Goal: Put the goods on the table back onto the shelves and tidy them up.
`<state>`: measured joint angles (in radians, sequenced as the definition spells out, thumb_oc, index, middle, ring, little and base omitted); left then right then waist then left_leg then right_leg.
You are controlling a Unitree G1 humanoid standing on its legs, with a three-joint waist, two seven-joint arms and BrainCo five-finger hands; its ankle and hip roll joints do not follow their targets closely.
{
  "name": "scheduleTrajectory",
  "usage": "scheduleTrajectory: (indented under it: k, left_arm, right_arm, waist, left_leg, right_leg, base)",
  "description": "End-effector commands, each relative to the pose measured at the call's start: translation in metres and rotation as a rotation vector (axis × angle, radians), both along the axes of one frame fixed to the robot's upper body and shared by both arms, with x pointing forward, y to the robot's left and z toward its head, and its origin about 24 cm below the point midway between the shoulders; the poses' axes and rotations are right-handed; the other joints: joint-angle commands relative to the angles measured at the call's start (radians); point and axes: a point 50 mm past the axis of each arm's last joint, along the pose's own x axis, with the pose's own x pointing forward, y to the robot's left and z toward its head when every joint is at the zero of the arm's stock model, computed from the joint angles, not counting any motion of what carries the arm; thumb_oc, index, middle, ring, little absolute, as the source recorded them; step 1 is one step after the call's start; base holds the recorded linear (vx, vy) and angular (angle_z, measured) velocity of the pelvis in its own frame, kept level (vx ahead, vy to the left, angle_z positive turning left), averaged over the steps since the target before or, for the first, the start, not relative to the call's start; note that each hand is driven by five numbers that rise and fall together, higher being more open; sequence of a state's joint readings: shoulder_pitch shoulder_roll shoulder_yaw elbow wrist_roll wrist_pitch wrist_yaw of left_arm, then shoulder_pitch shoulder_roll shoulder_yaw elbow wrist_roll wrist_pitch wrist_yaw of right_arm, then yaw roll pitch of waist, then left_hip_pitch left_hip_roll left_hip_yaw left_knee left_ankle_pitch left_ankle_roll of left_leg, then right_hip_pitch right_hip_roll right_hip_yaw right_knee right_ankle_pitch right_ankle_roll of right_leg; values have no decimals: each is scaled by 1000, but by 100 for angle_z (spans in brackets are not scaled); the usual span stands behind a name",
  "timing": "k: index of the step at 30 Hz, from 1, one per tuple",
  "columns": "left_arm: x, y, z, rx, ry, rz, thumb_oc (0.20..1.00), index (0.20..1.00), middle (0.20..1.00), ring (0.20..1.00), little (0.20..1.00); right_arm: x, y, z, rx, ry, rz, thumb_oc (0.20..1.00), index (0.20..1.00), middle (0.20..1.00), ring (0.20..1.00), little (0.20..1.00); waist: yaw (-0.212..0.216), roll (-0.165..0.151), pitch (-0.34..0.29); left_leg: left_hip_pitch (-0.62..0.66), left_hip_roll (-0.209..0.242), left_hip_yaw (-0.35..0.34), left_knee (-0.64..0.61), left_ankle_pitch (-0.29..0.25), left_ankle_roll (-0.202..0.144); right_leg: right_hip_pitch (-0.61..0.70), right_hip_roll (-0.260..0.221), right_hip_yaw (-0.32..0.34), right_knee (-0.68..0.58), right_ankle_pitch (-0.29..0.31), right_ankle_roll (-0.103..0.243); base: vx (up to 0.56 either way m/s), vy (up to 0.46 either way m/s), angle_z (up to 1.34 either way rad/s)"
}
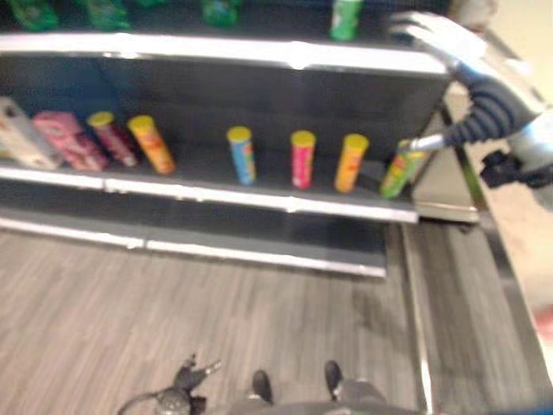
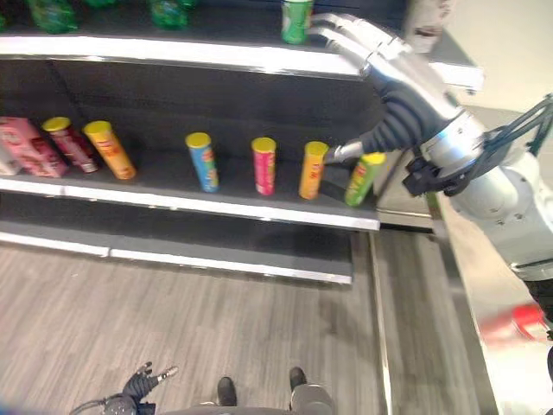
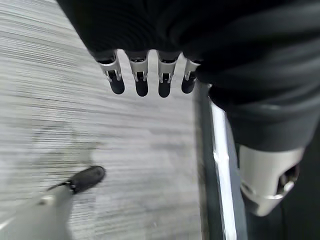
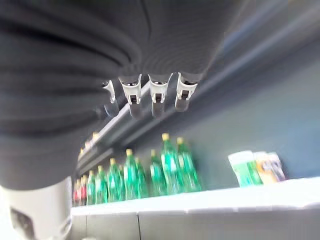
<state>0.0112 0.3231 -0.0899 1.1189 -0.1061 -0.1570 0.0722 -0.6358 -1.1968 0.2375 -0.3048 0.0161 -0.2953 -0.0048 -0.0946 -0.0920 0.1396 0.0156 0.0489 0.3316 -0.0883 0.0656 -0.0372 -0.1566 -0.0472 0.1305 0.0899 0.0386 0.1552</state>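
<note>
A: Left hand [image 3: 145, 82] first. It hangs low over the wood floor [image 1: 173, 320], fingers straight and loose, holding nothing; likely parked as idle.

B: Then the middle shelf [image 2: 216, 206]. Working rightward toward the right hand: a pink box [image 2: 30, 145], a dark red can [image 2: 67, 143], an orange can [image 2: 108, 149], a blue can [image 2: 202, 162], a pink can [image 2: 263, 165], another orange can [image 2: 313, 170], and a green can [image 2: 364, 178] directly below the hand, at the shelf's end.

A: Upright?

B: The centre three look roughly upright and evenly spaced, labels outward, presumably already tidied. The green one tilts, as do the two cans furthest from the hand.

A: Right hand [image 2: 367, 43]?

B: Raised at the upper shelf's [image 2: 173, 50] edge, fingers extended, nothing in them. A green cup-like tub [image 2: 296, 19] stands just beside the fingertips; green bottles [image 4: 150, 175] line that shelf beyond.

A: Goods on the table?

B: Something red [image 2: 527, 322] lies on the surface beside the right arm, well below the hand, too blurred to identify.
</note>
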Motion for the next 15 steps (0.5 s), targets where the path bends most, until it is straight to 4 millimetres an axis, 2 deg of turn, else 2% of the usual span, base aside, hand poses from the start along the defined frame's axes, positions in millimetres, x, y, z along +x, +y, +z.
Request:
scheduleTrajectory:
  k: [1,2,3,4,8,10,11,12,15]
  left_arm:
    - [23,19,17,83,-64,-110,1000,1000,1000,1000,1000]
    - [23,19,17,82,-65,-108,1000,1000,1000,1000,1000]
    - [21,23,18,95,-60,-109,1000,1000,1000,1000,1000]
    - [21,23,18,95,-60,-108,1000,1000,1000,1000,1000]
    - [20,20,17,90,-57,-114,1000,1000,1000,1000,1000]
    - [19,20,17,87,-58,-111,1000,1000,1000,1000,1000]
    - [16,18,15,76,-56,-98,1000,1000,1000,1000,1000]
    - [16,18,15,80,-55,-103,1000,1000,1000,1000,1000]
    - [8,17,12,67,-42,-79,1000,1000,1000,1000,1000]
  right_arm:
    - [-8,6,23,25,-34,81,1000,1000,1000,1000,1000]
    - [-8,6,24,25,-34,82,1000,1000,1000,1000,1000]
    - [-8,6,28,24,-24,93,1000,1000,1000,1000,1000]
    - [-8,6,29,23,-24,94,1000,1000,1000,1000,1000]
    - [2,-17,42,72,-49,-30,1000,1000,1000,1000,1000]
    - [4,-36,50,132,-75,-107,1000,1000,1000,1000,1000]
    - [3,-54,56,203,-110,-163,1000,1000,1000,1000,1000]
    - [2,-56,55,207,-110,-168,1000,1000,1000,1000,1000]
    - [-7,-91,55,356,-156,-261,1000,1000,1000,1000,1000]
  waist:
    - [15,0,-3]
    - [14,-1,-5]
    - [16,-3,-16]
    - [17,-4,-19]
    - [19,-12,-54]
    - [25,-22,-72]
    - [29,-16,-85]
    - [34,-19,-84]
    - [40,-24,-96]
  left_leg:
    - [79,-7,-53,1,-126,-28]
    - [76,-8,-51,1,-123,-28]
    - [76,7,-10,1,-123,-28]
    - [71,5,-8,1,-120,-28]
    - [56,41,70,1,-113,-32]
    - [46,58,108,1,-106,-36]
    - [51,73,131,2,-125,-45]
    - [53,73,130,3,-127,-45]
    - [51,88,186,7,-122,-51]
  right_leg:
    - [-48,-62,-135,-23,56,99]
    - [-52,-63,-133,-24,59,99]
    - [-31,-86,-171,-10,44,93]
    - [-35,-86,-168,-11,47,93]
    - [14,-145,-232,6,60,98]
    - [44,-176,-276,2,91,105]
    - [69,-203,-338,2,95,107]
    - [72,-203,-339,1,94,107]
    - [101,-244,-454,-1,133,107]
  base:
    - [-91,64,-95]
    - [-142,57,-76]
    - [-74,-12,-70]
    - [-104,-24,-119]
    - [-71,-51,-86]
    - [-40,-93,-45]
    - [1,-72,-64]
    - [5,-79,-86]
    - [-49,-110,-95]
